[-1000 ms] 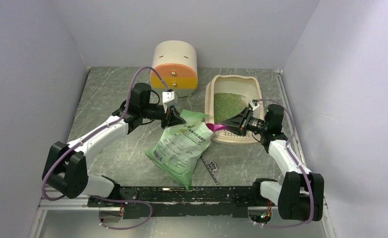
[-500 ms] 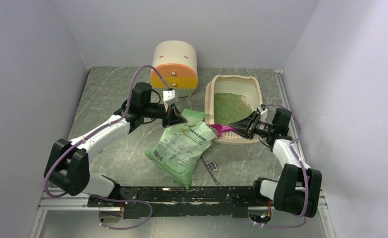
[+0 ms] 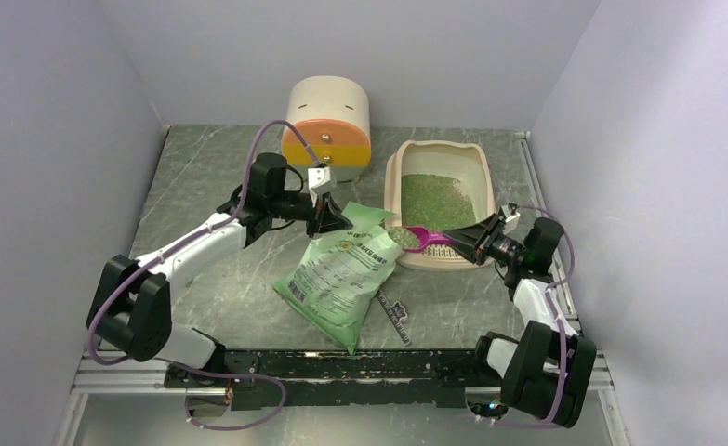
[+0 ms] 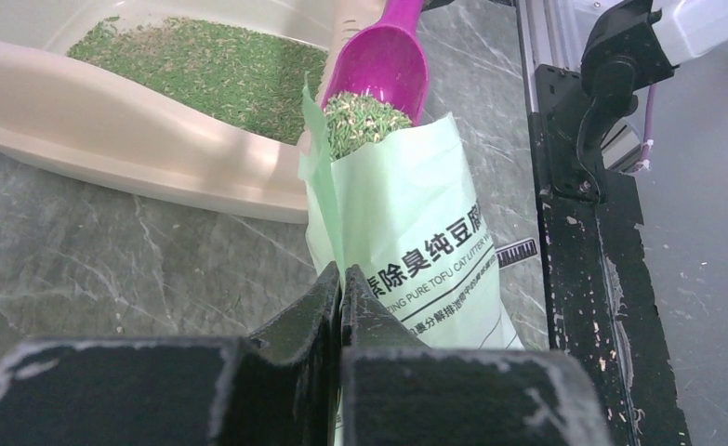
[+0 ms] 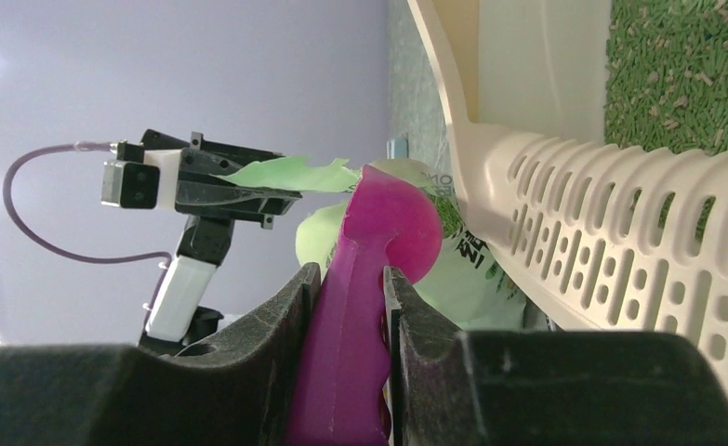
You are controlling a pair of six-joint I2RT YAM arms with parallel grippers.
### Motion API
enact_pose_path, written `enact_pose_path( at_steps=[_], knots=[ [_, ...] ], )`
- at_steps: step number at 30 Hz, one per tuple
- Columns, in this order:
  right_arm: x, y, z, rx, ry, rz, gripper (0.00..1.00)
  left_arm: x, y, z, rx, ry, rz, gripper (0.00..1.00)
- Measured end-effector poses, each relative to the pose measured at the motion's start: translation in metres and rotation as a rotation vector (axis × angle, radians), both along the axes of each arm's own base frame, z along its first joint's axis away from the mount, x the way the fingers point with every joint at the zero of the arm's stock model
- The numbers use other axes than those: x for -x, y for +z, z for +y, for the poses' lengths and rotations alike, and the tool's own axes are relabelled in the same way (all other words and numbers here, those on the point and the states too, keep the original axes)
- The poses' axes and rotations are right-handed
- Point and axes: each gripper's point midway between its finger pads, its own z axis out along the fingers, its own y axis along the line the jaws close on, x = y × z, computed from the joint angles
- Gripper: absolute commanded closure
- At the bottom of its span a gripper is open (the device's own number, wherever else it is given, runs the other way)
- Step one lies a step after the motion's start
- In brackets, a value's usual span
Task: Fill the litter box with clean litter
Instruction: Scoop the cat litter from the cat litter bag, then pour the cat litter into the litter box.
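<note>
Nearest the arm bases, a green printed bag (image 3: 337,283) lies on the grey marbled table (image 3: 211,177), with its mouth pointing far and right. A small black strip (image 3: 395,316) lies just beside its right edge. At the bag's torn top, the left gripper (image 3: 335,220) has its jaws pressed together, pinching the plastic lip and holding the mouth up. From the right, the right gripper (image 3: 460,243) clamps the handle of a magenta scoop (image 3: 414,240). The scoop's bowl sits at the bag's mouth, heaped with green granules. Just beyond, the litter box (image 3: 437,147) stands at the far right, its slotted ledge at the near end and clean litter (image 3: 439,198) spread over its floor. Farther left, a round beige-and-orange drawer unit (image 3: 327,121) stands by the back wall.
</note>
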Motion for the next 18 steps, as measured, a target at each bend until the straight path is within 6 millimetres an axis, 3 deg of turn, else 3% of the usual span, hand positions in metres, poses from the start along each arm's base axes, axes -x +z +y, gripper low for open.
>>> enact_pose_path(
  at_steps=[12,18],
  knots=[
    [-0.009,0.009,-0.023,-0.025,-0.106,-0.034,1.0,-0.006,-0.003,-0.006,0.005,-0.016,0.014,0.95],
    [-0.022,0.013,-0.047,-0.043,-0.192,-0.046,1.0,-0.007,-0.003,-0.007,0.005,-0.018,0.015,0.95]
  ],
)
